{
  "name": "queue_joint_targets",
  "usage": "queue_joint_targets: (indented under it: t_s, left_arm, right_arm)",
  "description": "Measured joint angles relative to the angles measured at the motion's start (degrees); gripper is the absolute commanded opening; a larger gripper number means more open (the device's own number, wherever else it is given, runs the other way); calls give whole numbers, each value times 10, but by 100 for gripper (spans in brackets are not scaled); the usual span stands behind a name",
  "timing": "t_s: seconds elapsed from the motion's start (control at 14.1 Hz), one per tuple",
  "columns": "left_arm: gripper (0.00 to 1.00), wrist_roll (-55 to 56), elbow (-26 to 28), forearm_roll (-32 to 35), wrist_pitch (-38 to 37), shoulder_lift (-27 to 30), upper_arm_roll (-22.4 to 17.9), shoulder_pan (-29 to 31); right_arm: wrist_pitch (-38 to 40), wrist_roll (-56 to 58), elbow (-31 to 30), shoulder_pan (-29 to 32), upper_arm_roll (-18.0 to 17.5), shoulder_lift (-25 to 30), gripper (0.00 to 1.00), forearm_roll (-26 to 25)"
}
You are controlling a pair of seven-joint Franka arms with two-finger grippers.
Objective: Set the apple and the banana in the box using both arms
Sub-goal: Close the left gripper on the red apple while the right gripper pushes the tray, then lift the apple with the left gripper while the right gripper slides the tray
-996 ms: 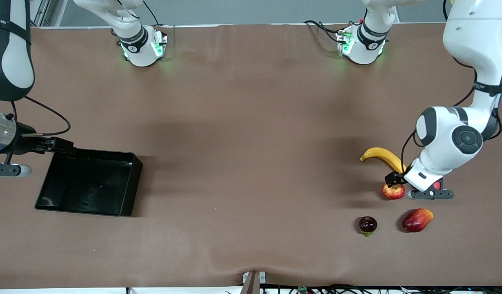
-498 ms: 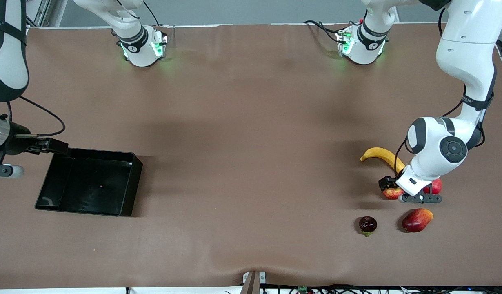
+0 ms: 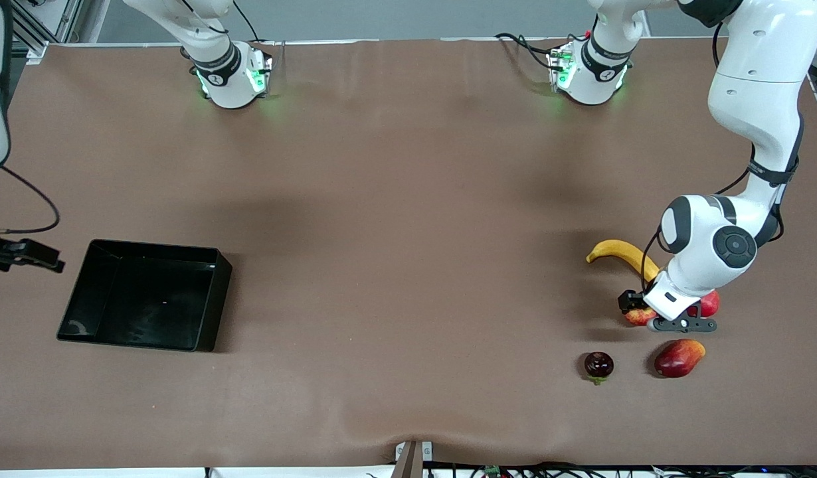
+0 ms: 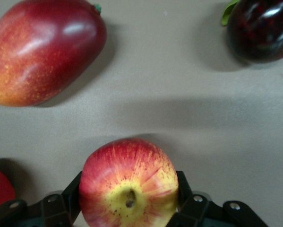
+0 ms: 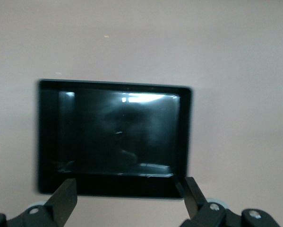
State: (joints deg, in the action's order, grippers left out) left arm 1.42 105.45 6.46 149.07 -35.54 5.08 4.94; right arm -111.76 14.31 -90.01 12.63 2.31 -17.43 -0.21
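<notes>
Red-yellow apple point(image 4: 128, 187) stem-end toward camera, clamped in left claw point(image 4: 127, 208); right claw point(image 5: 127, 201) spread, empty.

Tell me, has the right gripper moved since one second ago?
Yes. The right gripper, open, has drawn back from the box wall, toward the right arm's end of the table.
</notes>
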Motion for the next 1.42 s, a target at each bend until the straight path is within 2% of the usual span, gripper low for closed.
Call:
queue_joint_targets:
  t_s: [0.21, 0.36, 0.71, 0.78, 0.85, 1.21, 1.42]
  left_arm:
    - [0, 0, -9, 0, -8, 8, 1, -4]
    - [0, 0, -24, 0, -43, 22, 6, -8]
    - [0, 10, -121, 0, -237, 61, 38, -19]
    - [0, 12, -138, 0, -267, 65, 44, -19]
    - [0, 17, -151, 0, -291, 69, 49, -19]
    - [0, 48, -181, 0, -359, 83, 76, -20]
    - [0, 89, -198, 0, -383, 84, 107, -20]
  right_arm:
    - [-54, 47, -19, 51, 0, -53, 100, 1]
    - [-85, 50, -22, 62, 0, -96, 100, 5]
    - [-160, 50, -21, 61, -4, -186, 100, 13]
    - [-170, 50, -21, 62, -4, -200, 58, 13]
    - [-175, 50, -21, 62, -4, -211, 1, 13]
    - [-175, 49, -20, 62, -4, -221, 0, 13]
    - [-175, 49, -15, 62, -3, -221, 0, 13]
